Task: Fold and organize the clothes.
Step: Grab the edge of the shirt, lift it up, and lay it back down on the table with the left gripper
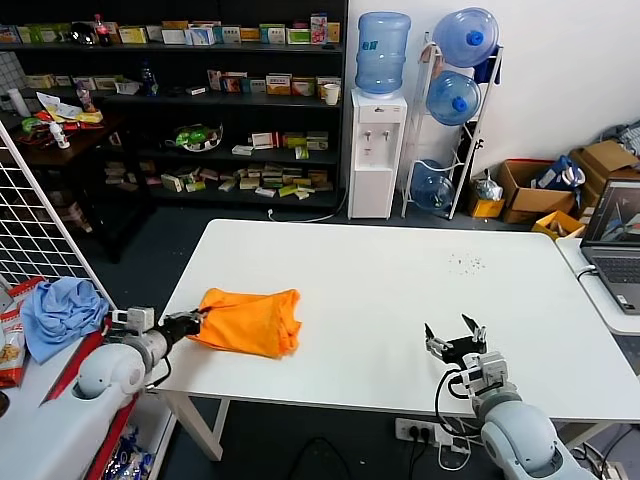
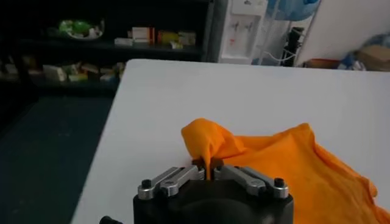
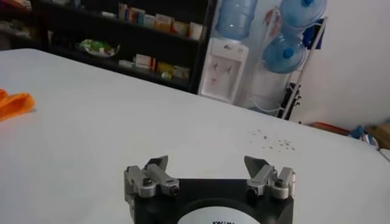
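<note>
Orange T-shirt (image 1: 250, 320) is lying crumpled in the lower left of the head view, on the white counter (image 1: 400, 290) close to its left edge. A raised corner of the fabric is being pinched by the left gripper (image 1: 197, 320), whose jaws are closed tight on the cloth; in the left wrist view the T-shirt (image 2: 286, 161) is seen rising in a peak into the left gripper (image 2: 208, 173). The rest of the garment is spread toward the frame's centre, touching the counter.

The right gripper (image 1: 454, 335) is being held above the counter in the lower right of the head view, well apart from the T-shirt, with its jaws spread wide and nothing between them; the same gap is shown in the right wrist view (image 3: 207, 173). A light blue cloth (image 1: 60, 315) is lying at the far left, off the counter.
</note>
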